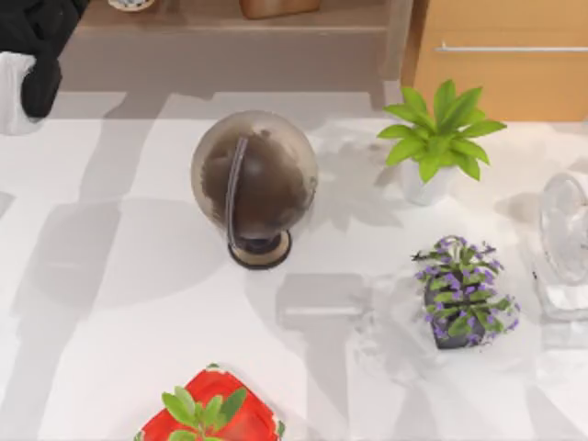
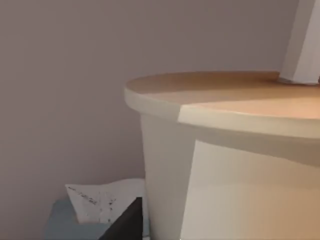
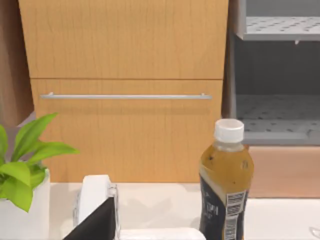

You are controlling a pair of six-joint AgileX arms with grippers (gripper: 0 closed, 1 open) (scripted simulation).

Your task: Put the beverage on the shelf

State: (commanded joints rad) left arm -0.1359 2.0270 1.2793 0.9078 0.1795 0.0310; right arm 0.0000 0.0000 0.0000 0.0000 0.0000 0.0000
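Up at the far left corner the left gripper (image 1: 29, 69) is hovering beside the shelf (image 1: 230, 41). Its wrist camera is looking straight at the beverage (image 2: 225, 170), which is sitting upright with one dark finger (image 2: 126, 224) just beside the cream wall. I honestly can't tell if the fingers are clamping the cup or are apart. I'm guessing it's working through the carry-and-place bit. Next it needs to get the cup's base flat on the board, away from the stuff already up there, then let go and back straight out. The right gripper (image 3: 97, 222) is idling low, facing the drawer front (image 3: 125, 75) and a tea bottle (image 3: 226, 185). Can't tell its fingers either.
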